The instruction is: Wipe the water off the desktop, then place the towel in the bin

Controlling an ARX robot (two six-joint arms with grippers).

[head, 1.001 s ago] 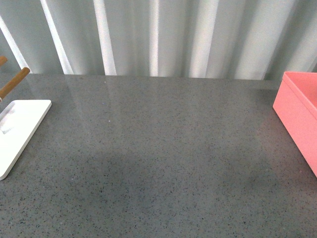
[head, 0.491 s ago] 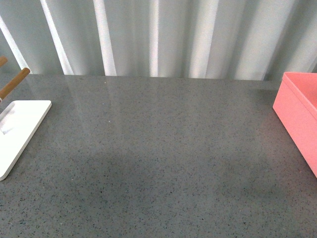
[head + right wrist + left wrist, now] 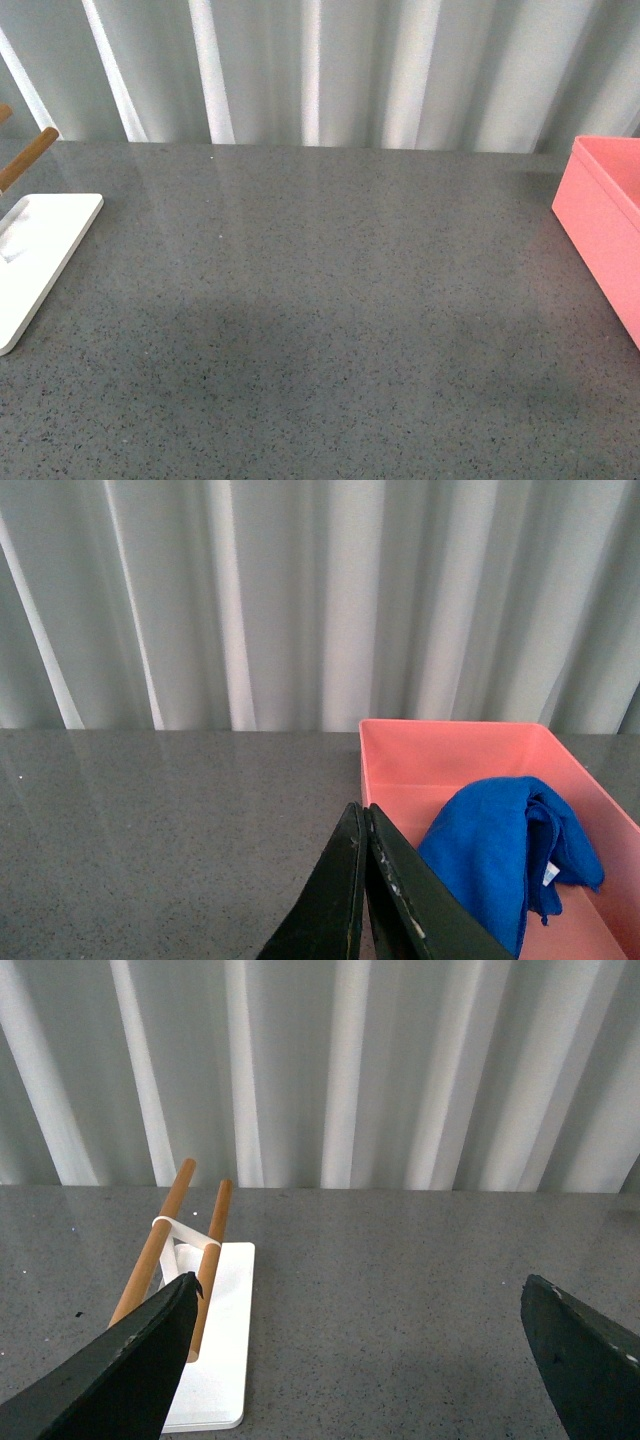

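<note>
**Kid:** Two arms, right? What is around them?

**Me:** Yes, two. In front of me is the big grey speckled surface (image 3: pixel 330 300). On my left side sits a flat white tray (image 3: pixel 40 255) with two brown wooden rods (image 3: pixel 165 1245) leaning up from it. A thin white band joins the rods. Behind everything hangs a pale curtain (image 3: pixel 320 70) with long folds.

**Kid:** Where is the towel?

**Me:** The blue towel (image 3: pixel 505 850) lies bunched up inside the pink bin (image 3: pixel 400 755). A small white tag pokes out of its side. The bin stands on my right side, at the edge of the front view (image 3: pixel 605 225).

**Kid:** Does anything get in the way?

**Me:** In the right wrist view my own dark fingers (image 3: pixel 385 900) cover a bit of the bin's near wall. Nothing lies on top of the towel.

**Kid:** What are your hands doing?

**Me:** My left end effector (image 3: pixel 365 1360) is spread wide, with nothing between its fingers. My right end effector (image 3: pixel 362 880) is pressed closed and holds nothing.

**Kid:** Did anything change from a moment ago?

**Me:** Only a little. In the front view the far edge of the surface sits a bit higher than before, and the tray and rod shifted slightly. The bin shifted slightly too.
</note>
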